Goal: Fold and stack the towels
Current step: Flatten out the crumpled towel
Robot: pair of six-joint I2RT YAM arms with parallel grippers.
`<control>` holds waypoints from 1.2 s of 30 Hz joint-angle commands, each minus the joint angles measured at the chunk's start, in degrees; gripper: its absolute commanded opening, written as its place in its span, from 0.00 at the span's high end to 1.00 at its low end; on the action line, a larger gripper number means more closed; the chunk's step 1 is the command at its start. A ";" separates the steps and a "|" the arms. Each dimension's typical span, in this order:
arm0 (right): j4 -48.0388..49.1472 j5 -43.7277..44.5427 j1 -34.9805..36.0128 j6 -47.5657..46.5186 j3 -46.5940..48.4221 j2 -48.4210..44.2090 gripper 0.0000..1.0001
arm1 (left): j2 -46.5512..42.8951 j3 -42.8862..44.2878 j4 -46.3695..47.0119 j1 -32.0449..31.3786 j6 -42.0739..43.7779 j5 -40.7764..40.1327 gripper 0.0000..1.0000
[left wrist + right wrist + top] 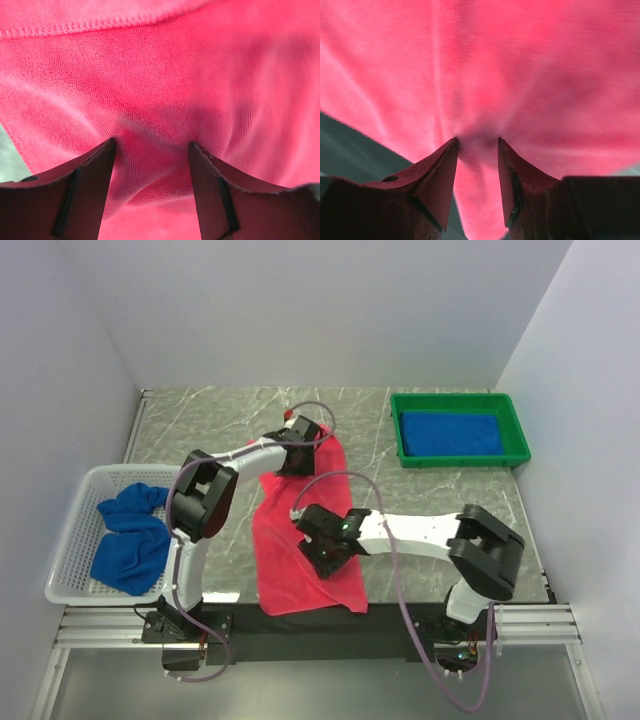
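A red towel (300, 560) lies lengthwise on the marble table, its near end at the front edge. My left gripper (297, 458) is at the towel's far end. In the left wrist view its fingers (95, 170) press into the red cloth (160, 75) with a puckered ridge caught between them. My right gripper (325, 548) is over the towel's middle. In the right wrist view its fingertips (447, 155) stand part open over the red cloth (485, 65), and creases fan out from between them. A folded blue towel (450, 433) lies in the green tray. Crumpled blue towels (130, 535) lie in the white basket.
The green tray (520, 435) stands at the back right. The white basket (70, 540) hangs at the left edge of the table. White walls close in the back and both sides. Cables loop over both arms.
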 commanded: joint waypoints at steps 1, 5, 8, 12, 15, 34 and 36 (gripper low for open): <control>-3.24 9.74 -2.31 -0.60 2.20 -9.20 0.55 | -2.27 -6.98 -0.27 -3.42 -0.56 5.17 0.35; -0.97 13.28 -11.69 -1.40 -0.08 -19.66 0.55 | -5.44 -11.55 0.79 -6.42 -0.56 5.61 0.35; 1.93 13.10 -20.66 -2.10 -1.32 -26.78 0.55 | -7.64 -14.19 0.35 -9.23 -1.61 4.99 0.34; 7.03 15.65 -27.35 -1.66 -1.05 -28.65 0.37 | -12.91 -20.50 1.14 -10.55 -3.80 6.21 0.36; 9.67 12.59 -32.36 -1.57 0.35 -25.06 0.10 | -19.15 -24.72 2.19 -11.43 -5.13 7.89 0.36; 12.41 -5.61 -37.29 -18.26 28.45 13.97 0.50 | -26.38 -22.46 -2.12 6.57 -7.32 8.85 0.30; 10.12 -6.32 -37.21 -18.80 31.36 18.26 0.51 | -25.23 -21.76 -1.32 7.72 -8.37 9.65 0.31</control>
